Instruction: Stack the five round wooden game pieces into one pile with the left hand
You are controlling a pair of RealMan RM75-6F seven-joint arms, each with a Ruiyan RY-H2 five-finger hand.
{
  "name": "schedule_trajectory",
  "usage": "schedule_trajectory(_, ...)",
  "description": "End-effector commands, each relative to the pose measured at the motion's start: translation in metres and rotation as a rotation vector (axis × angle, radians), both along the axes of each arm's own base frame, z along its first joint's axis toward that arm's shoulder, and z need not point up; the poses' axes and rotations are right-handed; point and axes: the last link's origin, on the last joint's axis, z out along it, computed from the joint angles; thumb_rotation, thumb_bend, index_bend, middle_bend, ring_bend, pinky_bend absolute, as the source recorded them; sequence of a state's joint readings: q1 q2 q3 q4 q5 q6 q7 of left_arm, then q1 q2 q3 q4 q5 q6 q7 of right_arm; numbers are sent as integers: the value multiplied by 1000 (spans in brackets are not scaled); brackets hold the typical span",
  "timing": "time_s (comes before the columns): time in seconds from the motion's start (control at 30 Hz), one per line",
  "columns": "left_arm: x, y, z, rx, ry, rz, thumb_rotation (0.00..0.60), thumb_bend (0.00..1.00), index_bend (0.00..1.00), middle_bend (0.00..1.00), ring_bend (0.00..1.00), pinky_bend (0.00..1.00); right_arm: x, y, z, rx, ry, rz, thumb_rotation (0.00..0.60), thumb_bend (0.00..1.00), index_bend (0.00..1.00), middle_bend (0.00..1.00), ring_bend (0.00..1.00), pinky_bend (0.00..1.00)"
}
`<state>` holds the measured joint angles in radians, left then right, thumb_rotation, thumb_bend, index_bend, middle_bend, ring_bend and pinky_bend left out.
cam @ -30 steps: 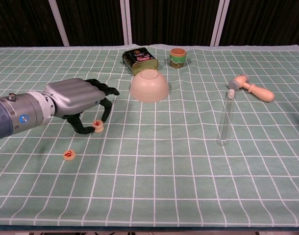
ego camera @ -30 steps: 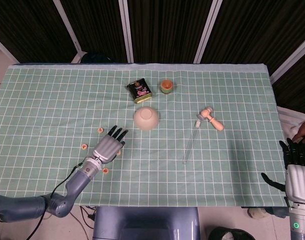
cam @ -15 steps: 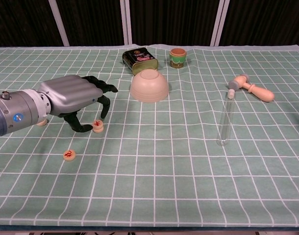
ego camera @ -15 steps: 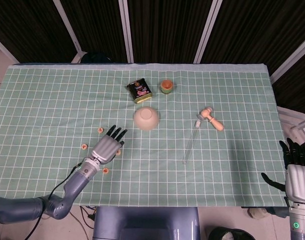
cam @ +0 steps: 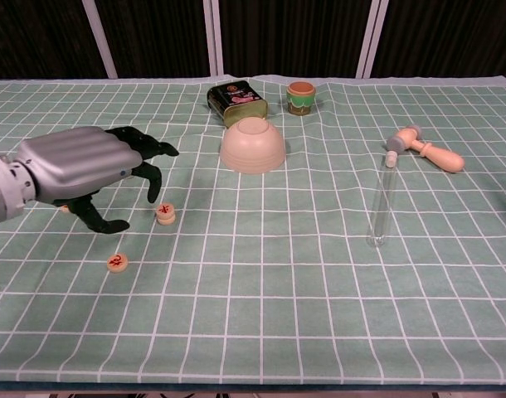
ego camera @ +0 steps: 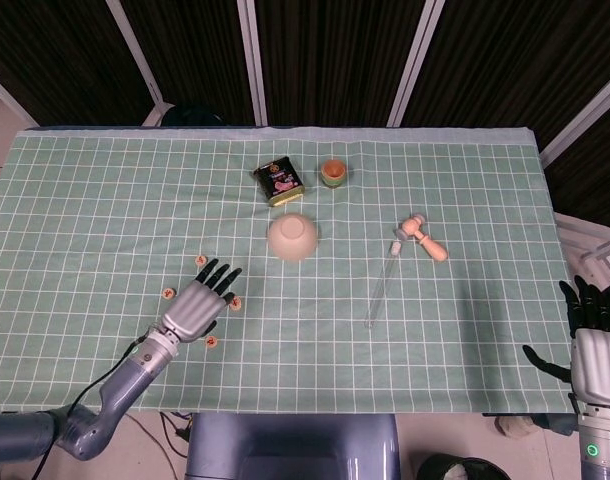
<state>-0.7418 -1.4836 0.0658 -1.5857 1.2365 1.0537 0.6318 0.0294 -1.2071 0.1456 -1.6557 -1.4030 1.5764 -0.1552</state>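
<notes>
Left hand (cam: pixel 79 170): fingers spread, curled down, holding nothing, hovering above the cloth (cam: pixel 303 274). Stack (cam: pixel 165 214) at its 3 o'clock, apart; it looks two pieces high. Loose pieces: one (cam: pixel 117 263) at 6, two (ego camera: pixel 199 260) (ego camera: pixel 168 293) toward 10. Judgement: three left. Right hand (ego camera: pixel 593 345): off-table, fingers extended, empty.

Left hand (cam: pixel 79 162) is hovering over the table's (ego camera: pixel 105 200) left front part, fingers spread. Two stacked game pieces are lying just right of it, another (cam: pixel 116 263) one nearer the front edge, two more (ego camera: pixel 200 260) (ego camera: pixel 168 293) to its left. Bowl (cam: pixel 252 144) is sitting upturned mid-table, tin (cam: pixel 235 101) and jar (cam: pixel 301 97) behind it. Tube (cam: pixel 382 201) and mallet (cam: pixel 423 148) are lying right. Right hand (ego camera: pixel 595 350) is hanging off the right edge.
</notes>
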Motion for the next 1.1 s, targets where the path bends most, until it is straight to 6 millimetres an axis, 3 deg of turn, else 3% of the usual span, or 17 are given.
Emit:
schedule_trajectory(0.03,-11,-11,6,-13,-9,15,600,257,402,17,0,0,0,0,0,-1,1,0,600,233,89,13,0,0)
schedule_trajectory(0.37,-30,-32,8,-58,0,2,600,257,420,17,0,0,0,0,0,-2,1,0,600,232,90,13,0,0)
schedule_trajectory(1.1,-31,-37,-8,-71,16,-16,600,308,452,17,0,0,-1,0,3,-16,-13,0,600,232,89,13,0,0)
